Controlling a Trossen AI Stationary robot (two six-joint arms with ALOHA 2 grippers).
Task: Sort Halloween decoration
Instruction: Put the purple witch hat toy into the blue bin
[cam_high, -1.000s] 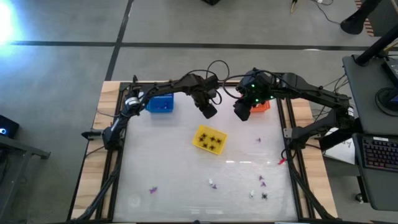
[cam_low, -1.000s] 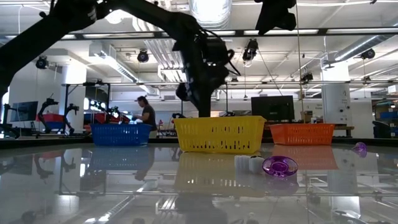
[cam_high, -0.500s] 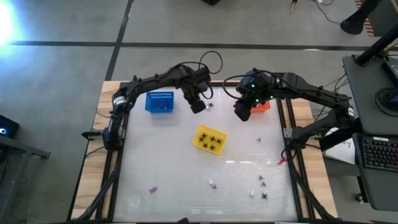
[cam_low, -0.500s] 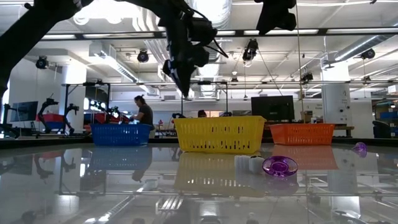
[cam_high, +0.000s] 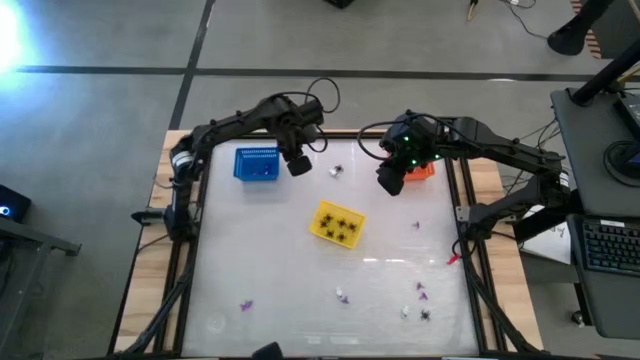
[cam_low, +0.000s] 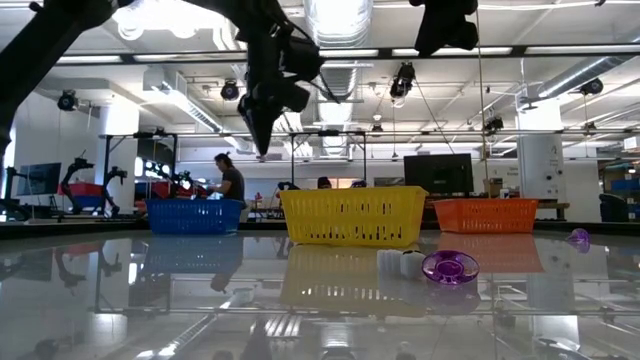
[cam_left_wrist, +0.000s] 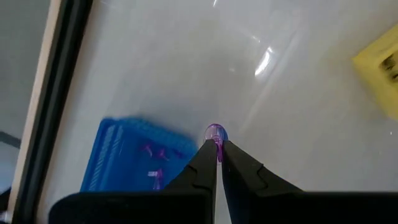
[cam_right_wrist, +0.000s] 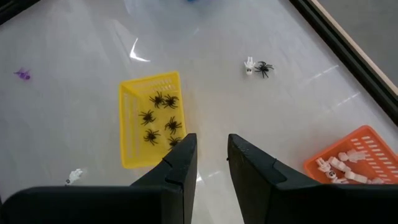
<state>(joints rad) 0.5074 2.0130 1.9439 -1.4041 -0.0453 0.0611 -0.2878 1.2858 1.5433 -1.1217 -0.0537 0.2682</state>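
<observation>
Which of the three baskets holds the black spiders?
The yellow basket mid-table: black spiders lie inside it. The blue basket holds purple bits, the orange basket white ones.

You see a blue basket (cam_high: 257, 165), a yellow basket (cam_high: 336, 223) mid-table, an orange basket (cam_high: 419, 171); a person (cam_low: 232, 181) sits in the room beyond
</observation>
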